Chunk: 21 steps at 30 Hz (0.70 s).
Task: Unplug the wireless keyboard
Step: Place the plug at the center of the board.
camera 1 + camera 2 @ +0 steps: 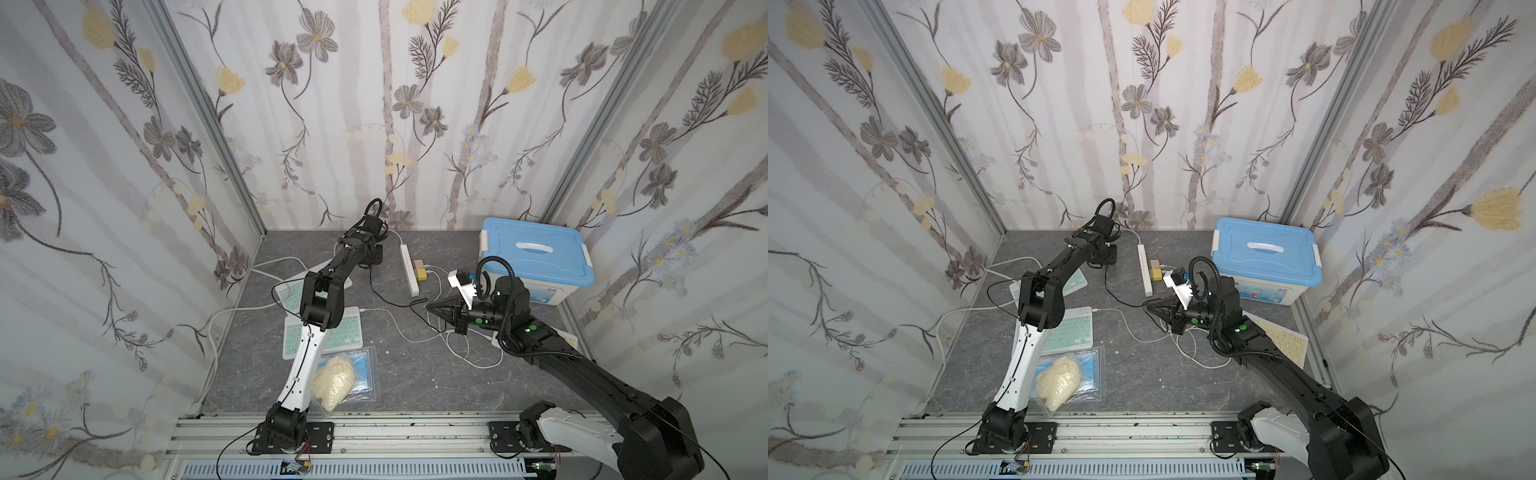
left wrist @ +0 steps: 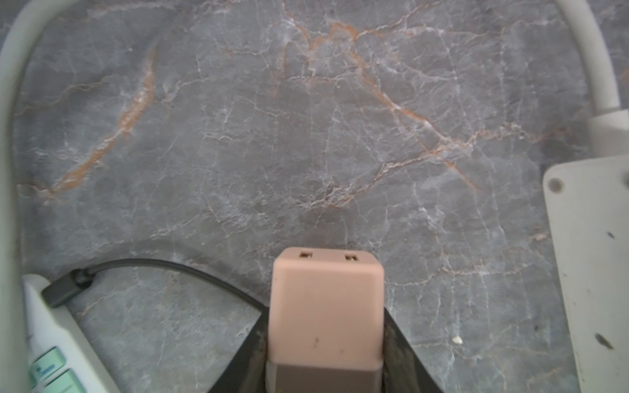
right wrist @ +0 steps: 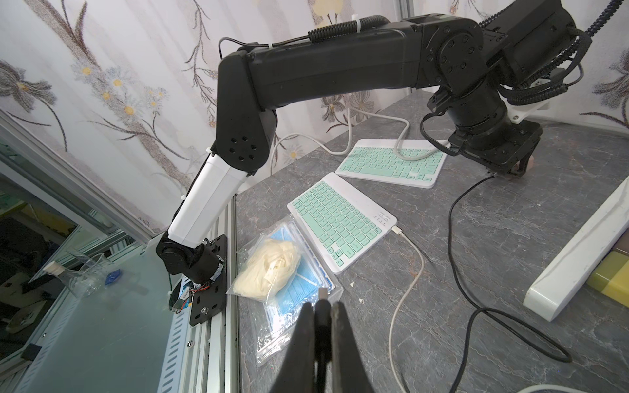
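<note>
Two mint-green wireless keyboards lie at the left: a near one (image 1: pixel 338 334) (image 3: pixel 340 221) and a far one (image 3: pixel 391 161), partly under my left arm. A white cable's plug (image 3: pixel 399 232) sits in the near keyboard's corner. A black plug (image 2: pixel 64 289) sits in the far keyboard's edge (image 2: pixel 51 326). My left gripper (image 2: pixel 326 340) (image 1: pixel 372 259) is shut on a pink adapter block (image 2: pixel 326 299), whose two ports are empty. My right gripper (image 3: pixel 323 306) (image 1: pixel 430 308) is shut on the black cable's (image 3: pixel 452 245) other plug, whose metal tip (image 3: pixel 322 292) pokes out.
A white power strip (image 1: pixel 409 270) (image 2: pixel 592 272) lies mid-table with a pink block (image 1: pixel 419 263) and a yellow block (image 1: pixel 422 274) beside it. A blue-lidded box (image 1: pixel 536 257) stands back right. A bag of masks and gloves (image 1: pixel 345 374) lies in front. A yellowish keyboard (image 1: pixel 1287 343) lies under my right arm.
</note>
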### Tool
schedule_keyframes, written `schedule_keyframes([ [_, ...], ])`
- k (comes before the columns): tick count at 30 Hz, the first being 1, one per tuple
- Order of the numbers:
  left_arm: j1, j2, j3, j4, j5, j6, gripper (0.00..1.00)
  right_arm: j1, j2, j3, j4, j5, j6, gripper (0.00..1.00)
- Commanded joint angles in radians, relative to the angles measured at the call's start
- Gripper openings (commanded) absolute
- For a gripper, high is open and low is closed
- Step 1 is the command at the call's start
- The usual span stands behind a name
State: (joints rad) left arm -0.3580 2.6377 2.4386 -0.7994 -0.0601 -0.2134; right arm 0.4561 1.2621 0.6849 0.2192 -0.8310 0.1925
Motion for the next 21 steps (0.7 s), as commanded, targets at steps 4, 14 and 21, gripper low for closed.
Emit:
schedule_keyframes([
  [4, 0.005, 0.042, 0.054, -0.053, -0.022, -0.025, 0.1, 0.001, 0.003, 0.002, 0.018, -0.001, -0.016, 0.0],
  [14, 0.008, 0.041, 0.052, -0.067, -0.001, -0.027, 0.46, 0.0, 0.012, 0.004, 0.023, -0.003, -0.014, 0.0],
  [21, 0.009, 0.045, 0.079, -0.071, 0.012, -0.036, 0.61, 0.001, 0.012, 0.004, 0.023, -0.001, -0.014, 0.0],
])
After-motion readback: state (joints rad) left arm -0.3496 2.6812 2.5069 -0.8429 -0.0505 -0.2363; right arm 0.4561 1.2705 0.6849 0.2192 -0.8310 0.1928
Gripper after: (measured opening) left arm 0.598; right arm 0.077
